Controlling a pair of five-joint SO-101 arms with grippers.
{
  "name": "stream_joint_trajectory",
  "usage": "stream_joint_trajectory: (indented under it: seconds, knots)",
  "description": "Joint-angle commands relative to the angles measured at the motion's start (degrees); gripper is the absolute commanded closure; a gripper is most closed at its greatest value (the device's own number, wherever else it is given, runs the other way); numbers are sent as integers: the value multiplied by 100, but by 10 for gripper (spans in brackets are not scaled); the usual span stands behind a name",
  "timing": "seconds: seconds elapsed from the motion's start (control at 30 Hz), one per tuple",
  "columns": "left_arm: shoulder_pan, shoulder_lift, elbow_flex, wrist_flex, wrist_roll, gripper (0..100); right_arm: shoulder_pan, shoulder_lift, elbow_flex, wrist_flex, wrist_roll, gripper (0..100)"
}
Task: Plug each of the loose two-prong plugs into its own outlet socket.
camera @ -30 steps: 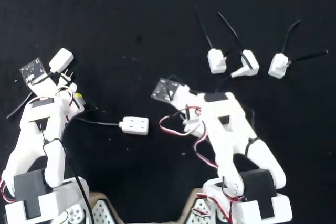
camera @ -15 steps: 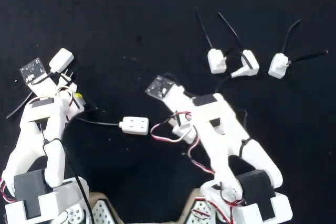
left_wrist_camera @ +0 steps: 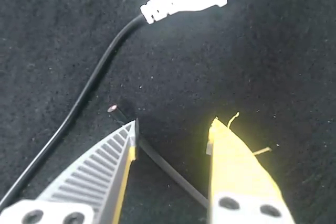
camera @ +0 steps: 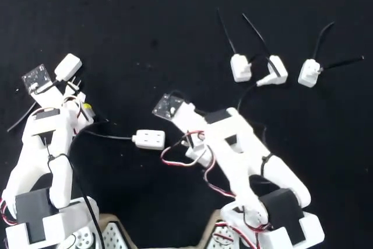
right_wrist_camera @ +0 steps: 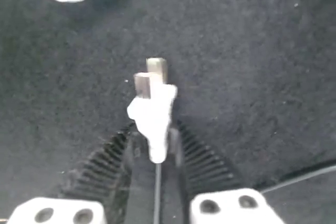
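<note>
Up close, right jaws pinch a plug, prongs outward; left jaws stand apart above a cord.

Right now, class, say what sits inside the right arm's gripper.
A white two-prong plug, clamped in the right gripper, with its prongs sticking out beyond it. The gripper covers the sides of the plug's rear.

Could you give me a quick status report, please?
Left gripper open over cable. Right gripper shut on plug, near outlet. Nothing between plug and outlet.
</note>
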Motion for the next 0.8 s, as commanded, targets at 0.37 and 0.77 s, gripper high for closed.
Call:
stream_joint_trajectory:
  seconds: [0.37, 0.77]
  knots:
    - [-4, -158, -22, -88, 26, 777, 1275, -1516, 224, 774, 2189, 988]
    - [57, -158, -22, -88, 18, 777, 1222, -2141, 1763, -765, 2400, 868]
